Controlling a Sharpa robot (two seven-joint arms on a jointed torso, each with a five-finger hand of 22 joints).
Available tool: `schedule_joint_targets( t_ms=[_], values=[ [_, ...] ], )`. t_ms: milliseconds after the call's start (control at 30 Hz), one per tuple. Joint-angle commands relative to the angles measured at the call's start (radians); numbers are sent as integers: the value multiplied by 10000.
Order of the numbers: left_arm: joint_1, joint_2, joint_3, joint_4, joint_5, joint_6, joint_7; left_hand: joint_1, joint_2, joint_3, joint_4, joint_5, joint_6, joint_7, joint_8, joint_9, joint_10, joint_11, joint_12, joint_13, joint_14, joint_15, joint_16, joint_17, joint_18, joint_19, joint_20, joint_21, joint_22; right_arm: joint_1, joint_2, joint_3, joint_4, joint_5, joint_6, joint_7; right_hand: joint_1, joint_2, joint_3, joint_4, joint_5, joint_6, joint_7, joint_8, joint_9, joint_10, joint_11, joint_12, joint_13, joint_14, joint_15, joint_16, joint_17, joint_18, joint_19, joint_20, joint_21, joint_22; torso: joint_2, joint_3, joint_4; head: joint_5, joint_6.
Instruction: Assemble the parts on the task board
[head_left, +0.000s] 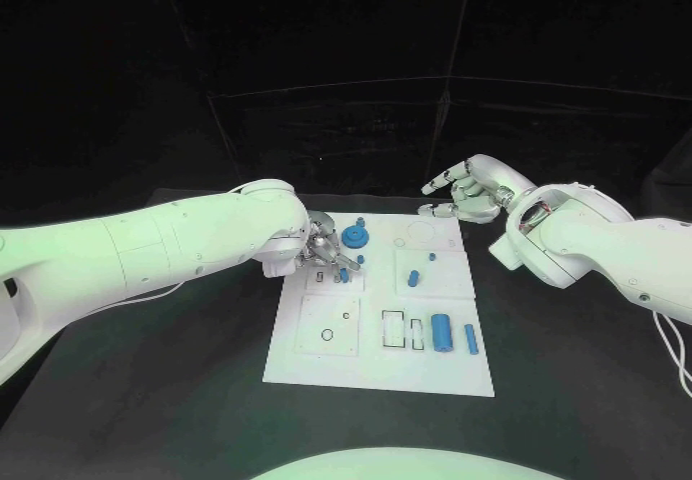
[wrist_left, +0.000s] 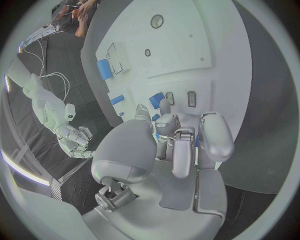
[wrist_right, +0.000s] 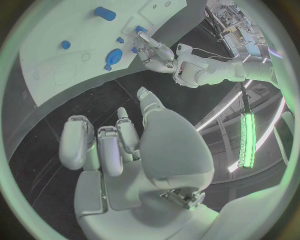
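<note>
Assembly looks barely begun: blue plastic parts, like the large cylinder (head_left: 441, 333), lie scattered on the white task board (head_left: 325, 365), the left hand (head_left: 320, 253) working among them, its grip unclear, the right hand (head_left: 464, 192) empty.

The left arm (head_left: 144, 250) reaches in across the table, its left hand (head_left: 320, 250) turned downward with fingers (wrist_left: 181, 145) curled in close together. The right arm (head_left: 606, 245) bends at the far side, its right hand (head_left: 464, 192) raised, fingers (wrist_right: 94, 145) loosely curled and holding nothing, one finger stretched outward.
</note>
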Motion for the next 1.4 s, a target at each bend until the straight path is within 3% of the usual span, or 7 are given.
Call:
schedule_joint_targets(
  t_ms=[33, 1000, 1400],
  values=[
    [16, 20, 2, -41, -65, 191, -54, 106, 28, 6, -110, -62, -92, -22, 91, 44, 65, 0, 36, 24, 1074, -64, 31, 2631, -135, 6, -12, 75, 22, 23, 22, 9, -8, -106, 99, 2, 28, 90, -29, -19, 56, 62, 0, 60, -17, -27, -60, -60, -14, 663, -58, -48, 964, 88, -41, -25, -41, -16, 3, 2, -6, 8, -17],
    [13, 274, 2, -303, -115, 423, -88, 351, 16, 32, -306, -62, -181, -20, 193, 190, 40, 2, 46, 28, 1074, -60, 31, 2631, -125, -42, -9, 71, 12, 22, 172, 8, -140, -110, 208, 9, 56, 120, -14, -23, 144, 62, -4, 77, -20, -21, -65, -56, -11, 665, -64, -53, 961, 87, -36, -31, -46, -17, 12, -14, -2, -42, -132],
    [5, 364, 2, -360, -219, 435, -92, 808, 58, 208, -730, -60, -292, -9, 288, 358, -19, 15, 17, -8, 1074, -50, 31, 2631, -114, -107, 3, 64, 13, 21, 210, 8, -172, -110, 243, -35, 54, 127, -13, -19, 156, 64, -5, 81, -20, -28, -67, -65, -24, 667, -65, -49, 971, 88, -36, -32, -48, -20, 15, -18, -3, -20, -193]
  ],
)
